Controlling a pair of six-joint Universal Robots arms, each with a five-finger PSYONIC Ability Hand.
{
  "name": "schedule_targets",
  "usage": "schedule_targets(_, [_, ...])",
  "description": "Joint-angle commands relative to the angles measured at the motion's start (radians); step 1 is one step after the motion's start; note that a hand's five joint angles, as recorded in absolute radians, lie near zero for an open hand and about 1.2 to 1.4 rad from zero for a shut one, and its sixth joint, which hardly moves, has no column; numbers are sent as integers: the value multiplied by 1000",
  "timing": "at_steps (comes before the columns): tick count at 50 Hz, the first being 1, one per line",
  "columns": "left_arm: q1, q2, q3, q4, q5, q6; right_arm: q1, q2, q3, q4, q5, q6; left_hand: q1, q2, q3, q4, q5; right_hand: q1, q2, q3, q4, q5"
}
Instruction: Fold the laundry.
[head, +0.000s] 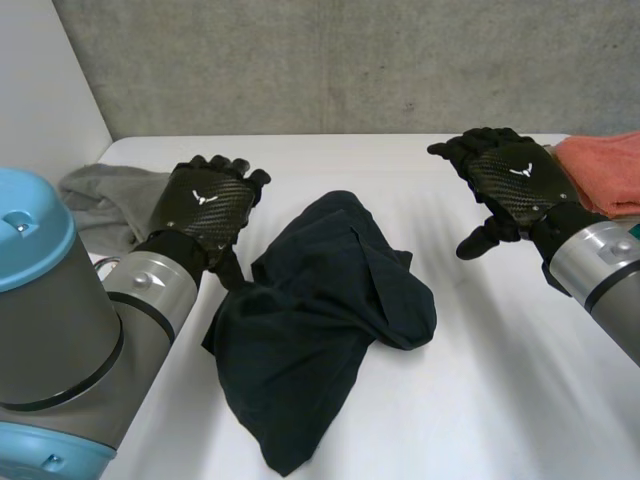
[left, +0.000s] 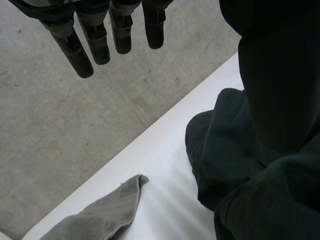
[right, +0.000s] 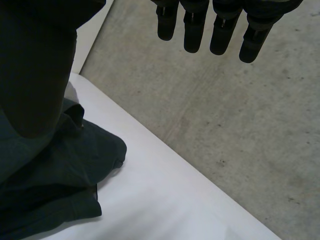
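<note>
A dark, crumpled garment (head: 320, 320) lies in the middle of the white table (head: 500, 400). My left hand (head: 205, 205) hovers at its left edge, fingers straight and holding nothing, with the thumb pointing down close to the cloth. In the left wrist view the fingers (left: 85, 45) hang free above the table's far edge, and the dark garment (left: 235, 170) lies beside the palm. My right hand (head: 510, 180) is open above bare table, to the right of the garment and apart from it. Its fingers (right: 220, 30) are straight, with the garment (right: 55, 175) off to the thumb side.
A grey cloth (head: 105, 200) lies at the back left corner, and it is also in the left wrist view (left: 100, 215). An orange-pink cloth (head: 605, 170) sits at the back right, just behind my right hand. A concrete wall rises behind the table.
</note>
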Motion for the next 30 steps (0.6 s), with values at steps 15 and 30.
schedule_targets(15, [-8, -213, 61, -19, 42, 10, 83, 641, -742, 296, -92, -405, -22, -20, -27, -19, -43, 163, 154, 150, 154, 144])
schedule_targets(30, [-16, -336, 101, 41, 3, 78, 209, 963, -1041, 287, -149, -428, 774, 775, 769, 777, 752, 157, 148, 143, 148, 138])
